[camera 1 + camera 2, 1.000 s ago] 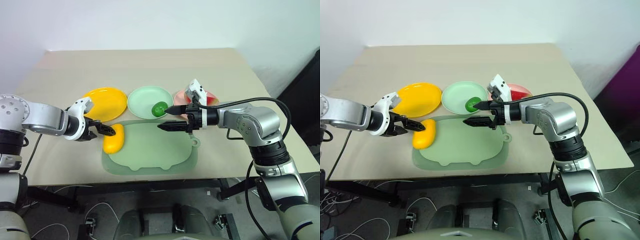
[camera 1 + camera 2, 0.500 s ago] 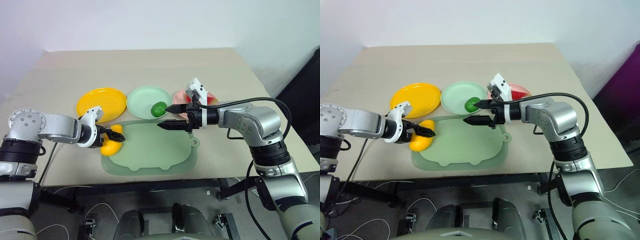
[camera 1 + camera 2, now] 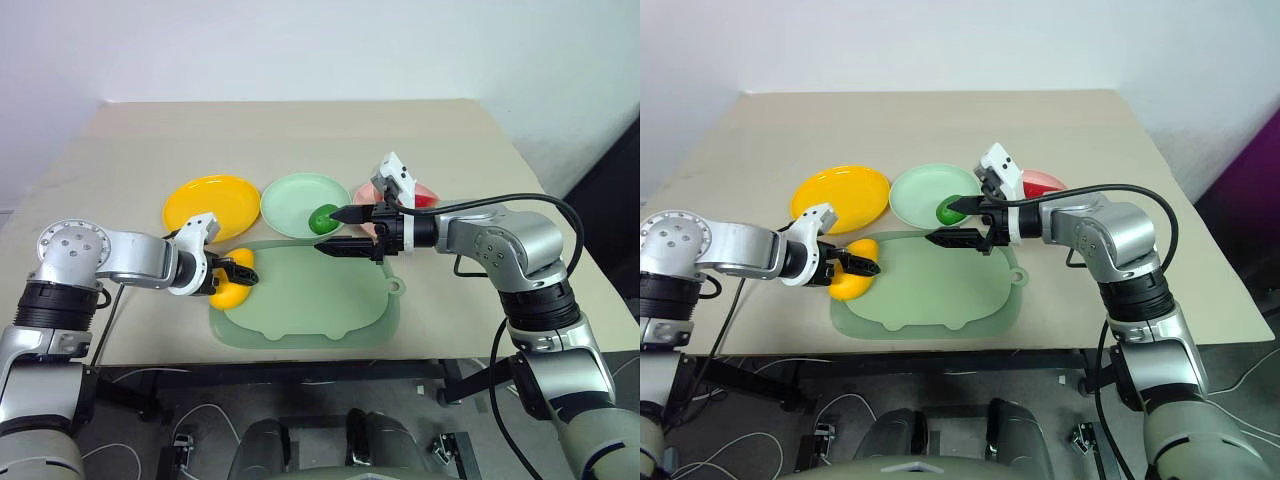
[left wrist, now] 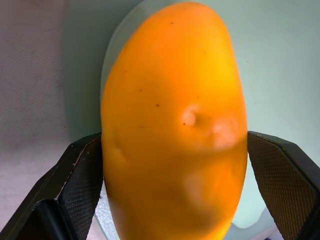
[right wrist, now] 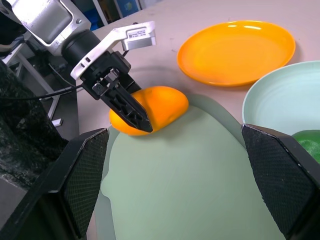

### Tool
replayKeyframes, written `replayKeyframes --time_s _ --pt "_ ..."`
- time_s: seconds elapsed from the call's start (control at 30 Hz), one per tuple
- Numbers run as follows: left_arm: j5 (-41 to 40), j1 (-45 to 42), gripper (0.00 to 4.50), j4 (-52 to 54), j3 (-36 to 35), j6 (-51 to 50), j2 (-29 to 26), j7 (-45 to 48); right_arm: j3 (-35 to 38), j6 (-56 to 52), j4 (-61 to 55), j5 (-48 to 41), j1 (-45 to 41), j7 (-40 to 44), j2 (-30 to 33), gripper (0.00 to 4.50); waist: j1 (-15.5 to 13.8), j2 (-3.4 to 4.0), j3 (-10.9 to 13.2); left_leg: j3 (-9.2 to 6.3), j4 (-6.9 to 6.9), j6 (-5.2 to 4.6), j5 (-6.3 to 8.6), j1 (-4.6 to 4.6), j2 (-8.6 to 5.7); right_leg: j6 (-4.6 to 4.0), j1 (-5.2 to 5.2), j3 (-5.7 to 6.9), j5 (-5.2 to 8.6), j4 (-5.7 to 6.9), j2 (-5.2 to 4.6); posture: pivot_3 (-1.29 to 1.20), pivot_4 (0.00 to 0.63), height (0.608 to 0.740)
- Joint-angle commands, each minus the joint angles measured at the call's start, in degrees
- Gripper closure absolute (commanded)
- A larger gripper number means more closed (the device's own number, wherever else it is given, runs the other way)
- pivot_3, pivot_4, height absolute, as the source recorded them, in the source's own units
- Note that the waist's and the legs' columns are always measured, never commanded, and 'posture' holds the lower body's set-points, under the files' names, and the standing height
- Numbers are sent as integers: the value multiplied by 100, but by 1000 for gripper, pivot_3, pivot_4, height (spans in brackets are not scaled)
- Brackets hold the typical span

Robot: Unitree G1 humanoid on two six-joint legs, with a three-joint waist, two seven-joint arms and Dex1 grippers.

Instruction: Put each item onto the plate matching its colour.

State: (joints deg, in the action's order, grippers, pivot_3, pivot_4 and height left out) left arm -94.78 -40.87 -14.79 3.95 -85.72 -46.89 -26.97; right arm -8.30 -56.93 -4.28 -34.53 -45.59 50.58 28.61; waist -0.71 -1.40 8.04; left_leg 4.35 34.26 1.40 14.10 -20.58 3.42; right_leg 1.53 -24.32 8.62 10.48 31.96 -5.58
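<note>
The yellow mango (image 3: 228, 290) lies on the left edge of the pale green mat (image 3: 310, 310). My left gripper (image 3: 240, 272) reaches down over it. Its fingers (image 4: 82, 175) press the mango (image 4: 175, 130) from both sides. The yellow plate (image 3: 210, 200) sits empty just beyond. The green fruit (image 3: 322, 219) rests on the mint green plate (image 3: 295, 195). My right gripper (image 3: 328, 231) hovers open beside that fruit, above the mat's far edge, holding nothing. The red watermelon wedge (image 3: 1045, 183) lies on the pink plate (image 3: 365, 190), largely hidden behind my right wrist.
The three plates stand in a row behind the mat, mid-table. A tab (image 3: 395, 287) sticks out from the mat's right side. Bare beige tabletop (image 3: 300, 140) stretches behind the plates and to both sides. The table's front edge runs just below the mat.
My left gripper has come down and rightward from the mango's far end and now has its fingers on both sides of it. The right arm has kept still.
</note>
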Motion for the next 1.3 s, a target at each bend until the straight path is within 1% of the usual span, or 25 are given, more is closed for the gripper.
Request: replayKeyframes --time_s 0.03,0.27,0.43,0.53,0.63,0.67,0.77,0.8,0.93,1.07,1.2,1.3 --pt "684 -30 0 25 106 -297 85 282 156 107 -215 -36 -173 -14 -9 13 1 2 0 0 -1 0 0 0 0 0 0 0 0 0 0 0 150 740" --pt "1588 -13 0 112 -42 -664 372 766 196 78 -214 -65 -191 -88 -46 13 3 28 -2 -4 -3 1 0 8 0 0 -2 5 0 -8 1 0 150 740" --pt "2343 6 0 41 -176 -675 618 1096 194 96 -199 -54 -224 -100 -42 13 14 66 -12 -29 -6 1 1 -5 5 1 5 42 0 -73 6 0 150 740" --pt "2603 14 0 96 -157 -678 701 1347 178 111 -194 -40 -238 -94 -32 13 17 84 -18 -45 -2 1 2 -10 4 3 12 56 0 -90 0 0 150 740" --pt "2886 -11 0 141 -193 -678 778 1495 154 121 -202 -25 -236 -78 -12 13 27 127 -35 -102 5 1 2 -64 4 4 8 105 -1 -144 10 0 150 740" --pt "2966 -19 0 166 -183 -678 781 1549 147 124 -205 -21 -233 -76 -9 13 22 131 -32 -127 3 1 2 -80 0 5 4 114 -2 -160 16 0 150 740" --pt "3082 -23 0 245 -136 -678 772 1734 128 125 -224 -23 -222 -56 1 13 21 132 -33 -139 4 1 2 -80 -23 12 8 115 -6 -150 10 0 150 740" --pt "3154 -24 0 276 -134 -678 773 1753 123 129 -224 -18 -220 -52 2 13 19 131 -33 -159 3 1 1 -80 -46 12 15 115 -7 -137 4 0 150 740" --pt "3314 -41 0 281 -149 -678 774 1855 106 153 -220 3 -209 -31 9 13 17 128 -31 -164 11 1 1 -72 -58 13 6 107 -7 -87 -6 0 150 740" --pt "3509 -65 0 394 -73 -678 749 2001 86 169 -213 18 -214 -12 12 13 14 128 -31 -179 4 1 1 -68 -58 12 3 108 -7 -73 -1 0 150 740" --pt "3550 -21 0 334 -215 -678 839 2129 92 173 -186 44 -230 -6 -7 13 13 128 -31 -183 2 1 1 -65 -58 12 3 109 -7 -64 1 0 150 740" --pt "3684 4 0 341 -155 -678 823 2162 89 175 -174 60 -236 -7 -13 13 14 128 -31 -183 2 1 1 -65 -59 12 3 109 -7 -64 0 0 150 740"
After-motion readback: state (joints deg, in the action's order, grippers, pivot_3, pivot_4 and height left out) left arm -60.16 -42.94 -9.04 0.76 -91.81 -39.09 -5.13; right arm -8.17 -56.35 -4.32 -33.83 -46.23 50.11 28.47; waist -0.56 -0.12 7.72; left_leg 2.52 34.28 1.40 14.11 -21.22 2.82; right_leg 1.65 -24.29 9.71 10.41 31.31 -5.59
